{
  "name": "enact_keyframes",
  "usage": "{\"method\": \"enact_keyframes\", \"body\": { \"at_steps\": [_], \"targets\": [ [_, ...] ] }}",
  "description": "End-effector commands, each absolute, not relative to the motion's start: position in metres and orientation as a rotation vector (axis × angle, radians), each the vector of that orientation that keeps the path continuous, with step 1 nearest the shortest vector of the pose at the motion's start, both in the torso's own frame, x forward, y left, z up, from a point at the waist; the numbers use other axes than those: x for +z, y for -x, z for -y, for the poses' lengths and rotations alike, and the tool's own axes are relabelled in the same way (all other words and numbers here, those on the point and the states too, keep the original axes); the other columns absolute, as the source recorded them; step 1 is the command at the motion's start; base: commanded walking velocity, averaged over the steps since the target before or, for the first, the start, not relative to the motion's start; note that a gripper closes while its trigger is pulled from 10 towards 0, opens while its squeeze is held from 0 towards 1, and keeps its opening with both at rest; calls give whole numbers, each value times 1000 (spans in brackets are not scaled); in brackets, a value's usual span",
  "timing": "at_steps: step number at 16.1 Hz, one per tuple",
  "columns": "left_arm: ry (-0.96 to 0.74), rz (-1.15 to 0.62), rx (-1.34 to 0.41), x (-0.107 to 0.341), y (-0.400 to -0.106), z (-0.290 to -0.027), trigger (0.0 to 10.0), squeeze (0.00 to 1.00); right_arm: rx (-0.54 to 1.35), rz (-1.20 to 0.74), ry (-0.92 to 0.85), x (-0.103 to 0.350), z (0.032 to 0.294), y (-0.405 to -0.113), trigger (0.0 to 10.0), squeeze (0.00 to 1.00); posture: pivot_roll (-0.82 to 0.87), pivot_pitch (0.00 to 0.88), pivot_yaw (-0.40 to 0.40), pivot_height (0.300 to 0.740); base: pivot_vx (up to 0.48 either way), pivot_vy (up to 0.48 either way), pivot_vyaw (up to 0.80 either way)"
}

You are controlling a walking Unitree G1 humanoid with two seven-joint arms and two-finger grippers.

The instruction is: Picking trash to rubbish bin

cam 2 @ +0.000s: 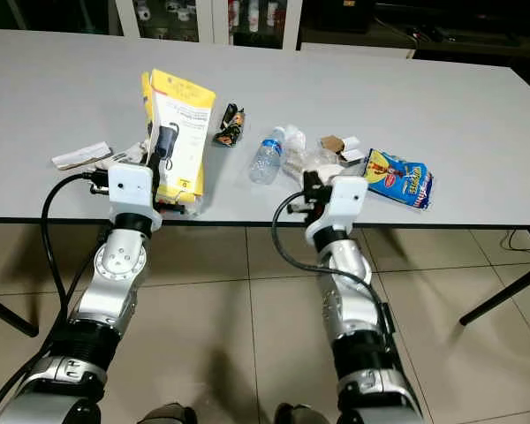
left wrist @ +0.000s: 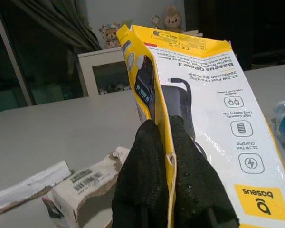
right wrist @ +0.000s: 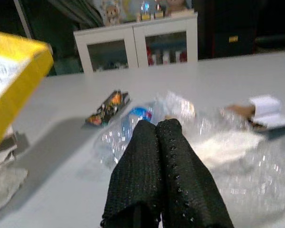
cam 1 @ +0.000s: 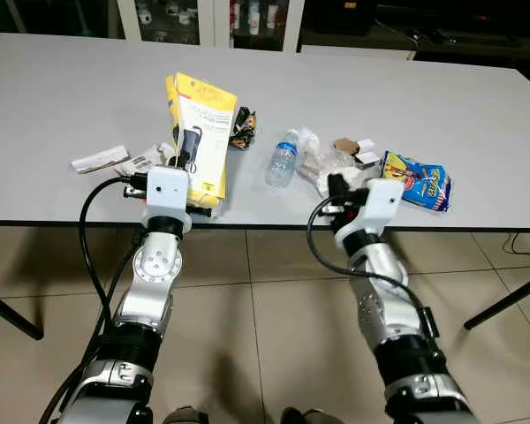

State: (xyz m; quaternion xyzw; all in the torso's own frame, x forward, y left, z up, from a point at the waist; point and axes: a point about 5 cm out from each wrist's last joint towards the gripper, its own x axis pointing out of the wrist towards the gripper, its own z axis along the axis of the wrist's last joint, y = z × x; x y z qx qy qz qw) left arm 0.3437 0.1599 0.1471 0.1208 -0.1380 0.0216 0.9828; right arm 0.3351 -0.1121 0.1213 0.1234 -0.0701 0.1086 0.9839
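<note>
Holding the yellow box (cam 1: 200,132) by its near edge, my left gripper (left wrist: 168,142) has both fingers pinched on the cardboard, one on each face, as the left wrist view shows plainly. The box is held above the white table (cam 1: 62,97) near the front edge, its long axis running from me toward 12 o'clock, leaning a little to 1. Since the grip is at the near end, most of the box reaches away from me, and I judge it may sag or swing when moved.

My right gripper (right wrist: 156,130) has its fingers pressed together with nothing between them. It sits at the table's front edge, pointing toward 12 o'clock at a heap of clear plastic wrap (right wrist: 228,142). The small water bottle (cam 1: 283,157) lies just beyond, at about 11 o'clock from those fingers, its long axis also running away from me. A blue snack bag (cam 1: 417,180) lies at about 2 o'clock from the right gripper, and a dark candy wrapper (cam 1: 242,126) sits between the box and the bottle.

Torn paper scraps (cam 1: 100,159) lie at 9 o'clock from my left gripper. I cannot see a rubbish bin, so I judge the box must be carried off the table to find one.
</note>
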Motion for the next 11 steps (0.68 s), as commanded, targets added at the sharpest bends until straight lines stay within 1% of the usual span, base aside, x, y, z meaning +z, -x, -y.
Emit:
{"method": "enact_keyframes", "body": {
  "at_steps": [1, 5, 11],
  "targets": [
    [-244, 274, 37, 148, -343, -158, 10000, 0, 219, 139, -238, 122, 115, -334, 10000, 0, -7, 60, -81, 740, 0, 0, 0],
    [-236, 262, 63, 153, -347, -160, 10000, 0, 219, 133, -240, 122, 115, -335, 10000, 0, -7, 70, -82, 740, 0, 0, 0],
    [-243, 258, 60, 155, -349, -158, 10000, 0, 218, 122, -237, 121, 115, -334, 10000, 0, -8, 75, -81, 740, 311, 0, 0]
  ]
}}
